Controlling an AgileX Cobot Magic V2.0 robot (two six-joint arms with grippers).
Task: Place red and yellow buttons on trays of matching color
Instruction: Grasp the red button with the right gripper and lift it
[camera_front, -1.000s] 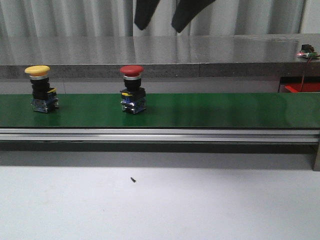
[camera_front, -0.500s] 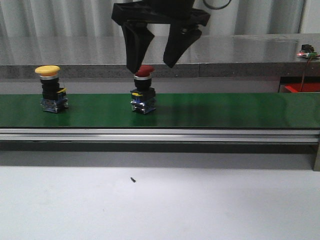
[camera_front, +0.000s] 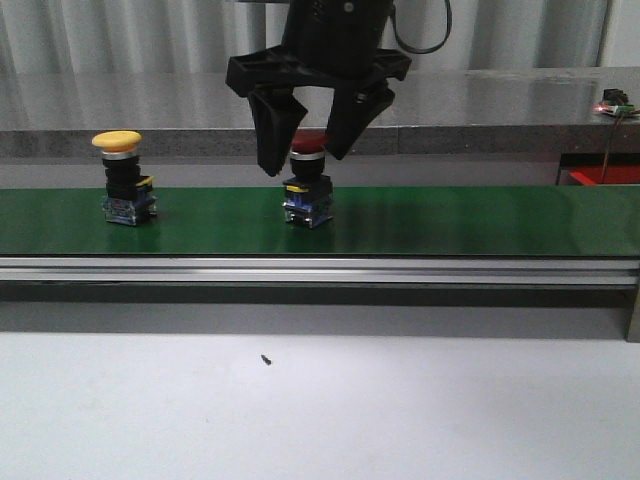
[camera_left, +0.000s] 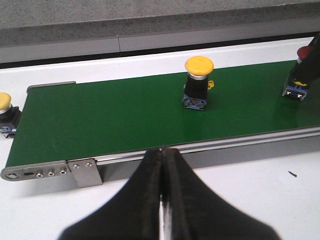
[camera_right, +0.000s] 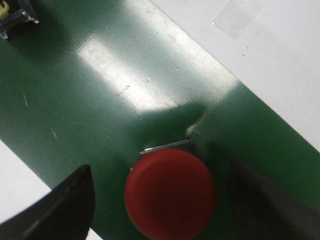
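No readable text in any view.
The red button (camera_front: 308, 186), the yellow button (camera_front: 124, 177) and the green conveyor belt (camera_front: 470, 220) carry no legible lettering, label, brand or number; small markings on the button bases are too blurred to make out.

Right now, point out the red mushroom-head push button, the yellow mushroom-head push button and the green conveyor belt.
red mushroom-head push button (camera_right: 170, 192), right wrist view, cap top.
yellow mushroom-head push button (camera_front: 117, 141), front view, cap.
green conveyor belt (camera_front: 470, 220), front view, bare surface.
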